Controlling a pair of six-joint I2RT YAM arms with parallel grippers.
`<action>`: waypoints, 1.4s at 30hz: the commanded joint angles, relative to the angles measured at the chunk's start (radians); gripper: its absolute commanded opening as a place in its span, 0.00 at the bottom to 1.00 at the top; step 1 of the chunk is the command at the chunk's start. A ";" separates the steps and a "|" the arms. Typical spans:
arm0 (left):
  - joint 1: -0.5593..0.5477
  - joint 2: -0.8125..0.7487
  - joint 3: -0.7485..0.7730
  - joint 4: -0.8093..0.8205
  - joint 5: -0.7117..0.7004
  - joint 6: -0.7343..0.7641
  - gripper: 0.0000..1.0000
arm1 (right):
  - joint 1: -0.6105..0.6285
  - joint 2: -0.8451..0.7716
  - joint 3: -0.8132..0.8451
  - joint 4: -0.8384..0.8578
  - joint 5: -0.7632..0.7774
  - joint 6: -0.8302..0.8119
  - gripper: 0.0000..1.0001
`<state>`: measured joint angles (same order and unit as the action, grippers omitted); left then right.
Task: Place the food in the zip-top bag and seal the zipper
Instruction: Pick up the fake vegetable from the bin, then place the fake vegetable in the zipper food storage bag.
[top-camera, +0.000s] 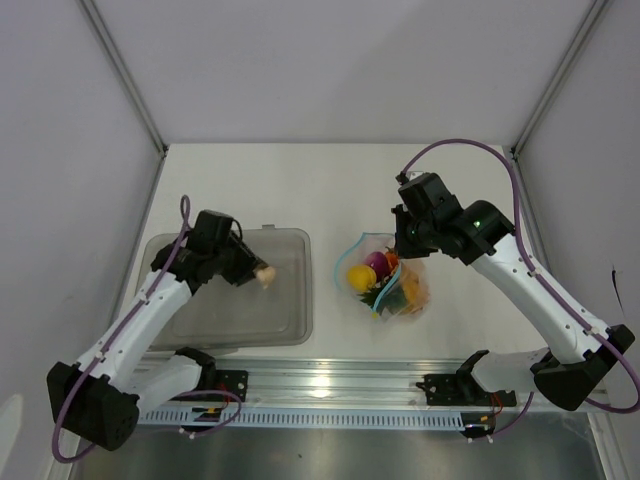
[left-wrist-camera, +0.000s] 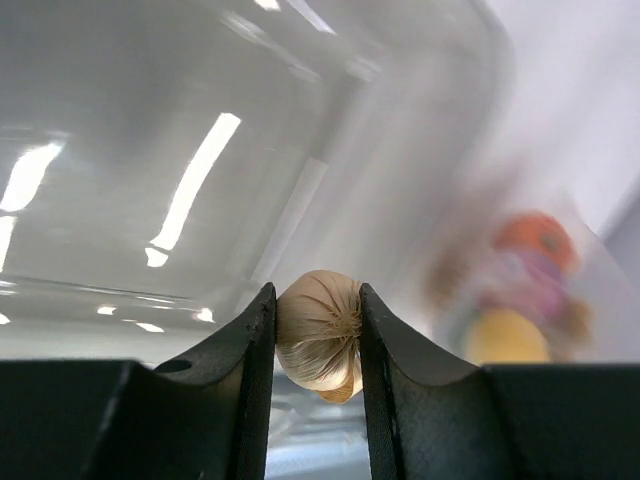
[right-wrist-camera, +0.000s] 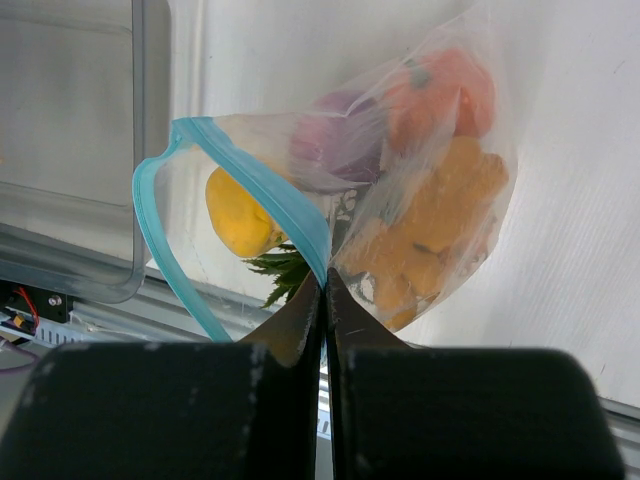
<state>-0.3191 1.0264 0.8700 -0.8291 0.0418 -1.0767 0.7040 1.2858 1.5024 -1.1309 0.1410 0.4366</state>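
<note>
The left claw (left-wrist-camera: 316, 300) holds the garlic (left-wrist-camera: 318, 345) tight, over the tub (top-camera: 230, 322) at the left of the top view. The right claw (right-wrist-camera: 325, 285) is pinched shut on the zipper (right-wrist-camera: 262, 182) of the bag (right-wrist-camera: 430, 235), right of the middle. A lemon (right-wrist-camera: 238, 215), an onion (right-wrist-camera: 335, 140), an orange-red vegetable and ginger sit inside.

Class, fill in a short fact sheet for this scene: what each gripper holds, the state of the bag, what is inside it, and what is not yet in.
Left gripper: shut on the garlic bulb, over the grey tub
Right gripper: shut, pinching the zip-top bag at its zipper
Bag mouth: unsealed and gaping
Inside the bag: lemon, purple onion, orange-red vegetable, ginger, green leaves
Not yet in the bag: garlic bulb
</note>
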 joint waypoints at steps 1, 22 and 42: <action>-0.130 -0.016 0.104 0.155 0.078 -0.043 0.32 | 0.005 0.001 0.013 0.023 -0.001 0.013 0.00; -0.610 0.412 0.527 0.278 -0.086 -0.075 0.37 | -0.001 -0.014 0.068 -0.024 0.025 0.014 0.00; -0.663 0.474 0.604 0.274 -0.187 0.104 0.98 | -0.006 -0.026 0.065 -0.036 0.031 0.016 0.00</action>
<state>-0.9741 1.5814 1.4654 -0.5873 -0.1028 -1.0542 0.7021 1.2861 1.5288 -1.1564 0.1524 0.4442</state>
